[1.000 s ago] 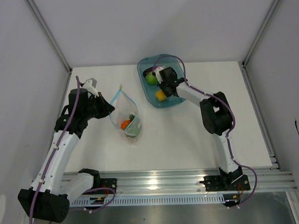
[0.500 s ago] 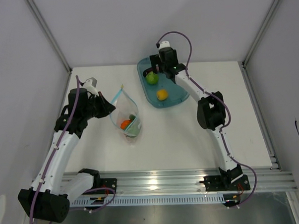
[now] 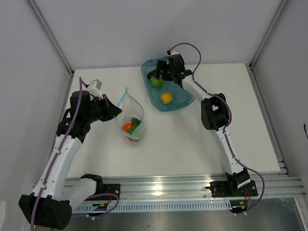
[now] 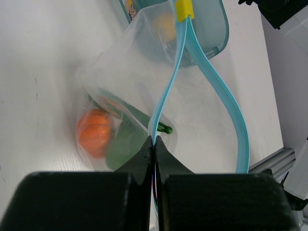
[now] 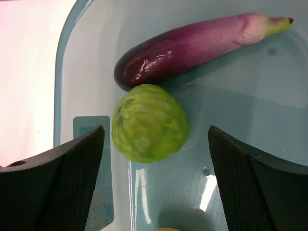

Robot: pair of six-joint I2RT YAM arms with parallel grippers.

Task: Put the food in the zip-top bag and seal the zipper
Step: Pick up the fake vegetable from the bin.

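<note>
The zip-top bag (image 3: 133, 125) lies on the table with its mouth held open, an orange-red piece (image 4: 95, 132) and a dark green pepper (image 4: 122, 149) inside. My left gripper (image 4: 155, 139) is shut on the zipper (image 4: 168, 91), pinching one side of the light blue strip. In the teal tray (image 3: 180, 96) lie the purple eggplant (image 5: 192, 45), the light green round fruit (image 5: 150, 122) and the yellow ball (image 3: 166, 97). My right gripper (image 5: 155, 132) hangs open over the fruit, a finger (image 5: 72, 178) on each side and neither touching it.
A yellow slider tab (image 4: 183, 9) sits at the far end of the zipper. The tray stands at the back of the table close to the rear wall. Grey walls enclose the table left and right.
My right gripper has opened and moved from the tray's middle to its far end, over the light green fruit. The left gripper and the bag have barely shifted.
</note>
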